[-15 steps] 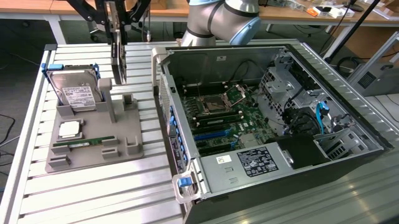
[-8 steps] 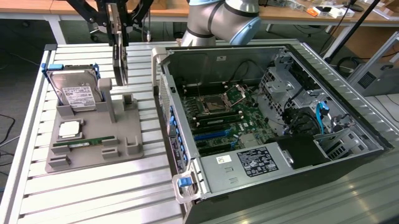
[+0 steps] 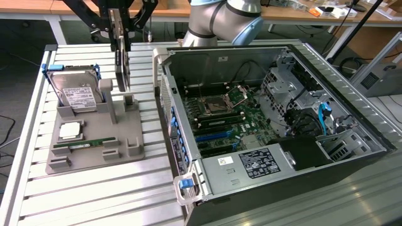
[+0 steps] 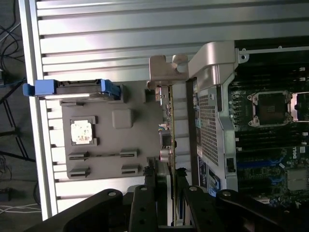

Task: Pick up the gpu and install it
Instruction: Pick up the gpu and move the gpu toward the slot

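Observation:
The gpu (image 3: 121, 70) stands on edge, seen as a thin dark card above the grey holder (image 3: 94, 155) at the exterior view's left. Its lower edge is level with the holder's upright posts; I cannot tell whether it still rests in them. My gripper (image 3: 120, 43) comes down from above and is shut on the card's upper part, one finger on each face. In the wrist view the gpu (image 4: 170, 130) runs edge-on away from the gripper (image 4: 166, 193), with its silver bracket (image 4: 166, 67) at the far end.
The holder also carries a hard drive (image 3: 75, 92) in a blue caddy, a processor chip (image 3: 69, 130) and a memory stick (image 3: 84, 142). The open computer case (image 3: 270, 117) lies close beside the holder, its motherboard (image 3: 220, 117) facing up. Both rest on a slatted metal table (image 3: 94, 197).

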`<action>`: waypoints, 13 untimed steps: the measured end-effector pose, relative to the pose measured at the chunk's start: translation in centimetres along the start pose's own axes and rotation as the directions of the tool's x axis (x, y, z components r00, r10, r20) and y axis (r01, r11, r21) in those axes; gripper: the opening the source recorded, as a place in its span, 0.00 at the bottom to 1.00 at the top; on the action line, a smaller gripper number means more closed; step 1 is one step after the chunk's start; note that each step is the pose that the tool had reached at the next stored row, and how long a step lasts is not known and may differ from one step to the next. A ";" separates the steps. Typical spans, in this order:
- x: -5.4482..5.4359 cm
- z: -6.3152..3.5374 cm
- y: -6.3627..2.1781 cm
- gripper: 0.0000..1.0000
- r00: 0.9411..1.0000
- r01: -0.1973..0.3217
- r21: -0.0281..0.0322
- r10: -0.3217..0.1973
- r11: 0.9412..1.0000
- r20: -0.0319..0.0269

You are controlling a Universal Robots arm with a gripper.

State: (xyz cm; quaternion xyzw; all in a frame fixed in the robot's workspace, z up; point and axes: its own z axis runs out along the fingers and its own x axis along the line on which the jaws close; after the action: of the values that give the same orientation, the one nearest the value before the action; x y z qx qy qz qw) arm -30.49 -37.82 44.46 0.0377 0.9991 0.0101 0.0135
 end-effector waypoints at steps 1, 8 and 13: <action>0.0 0.05 -0.05 0.27 1.000 0.000 0.000 0.000 1.000 0.000; -0.6 0.19 -0.24 0.27 1.000 0.000 0.003 0.000 1.000 0.000; -0.8 0.20 -0.26 0.27 1.000 0.000 0.004 0.000 1.000 0.000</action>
State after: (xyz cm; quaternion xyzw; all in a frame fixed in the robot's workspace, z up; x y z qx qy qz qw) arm -29.67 -38.13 44.28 0.0377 0.9992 0.0080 0.0136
